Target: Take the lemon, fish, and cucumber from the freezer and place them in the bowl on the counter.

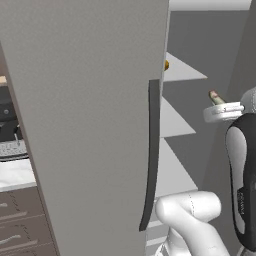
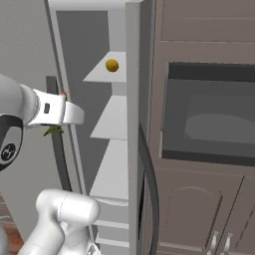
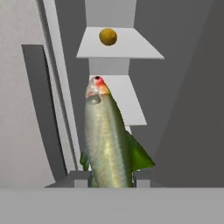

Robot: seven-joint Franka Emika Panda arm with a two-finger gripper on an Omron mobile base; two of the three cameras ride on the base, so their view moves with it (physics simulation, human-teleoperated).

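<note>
**Operator:** I've got the gripper (image 3: 111,178) clenched on the fish (image 3: 107,140), the middle of its body between the fingers. Its long axis runs steeply across the hand, head up and tail down.

**Spotter:** And where does it go?

**Operator:** To the bowl, I judge, which sits off to the left, past the open freezer door. In the left base view a strip of worktop (image 1: 15,172) peeks out beyond that door, but the door hides the rest.

**Spotter:** What else is left inside?

**Operator:** The lemon (image 3: 107,36) sits on an upper shelf, farther in and well apart from the fish. Something green pokes out beside the fish near the fingers; fin or cucumber, I can't tell.
</note>
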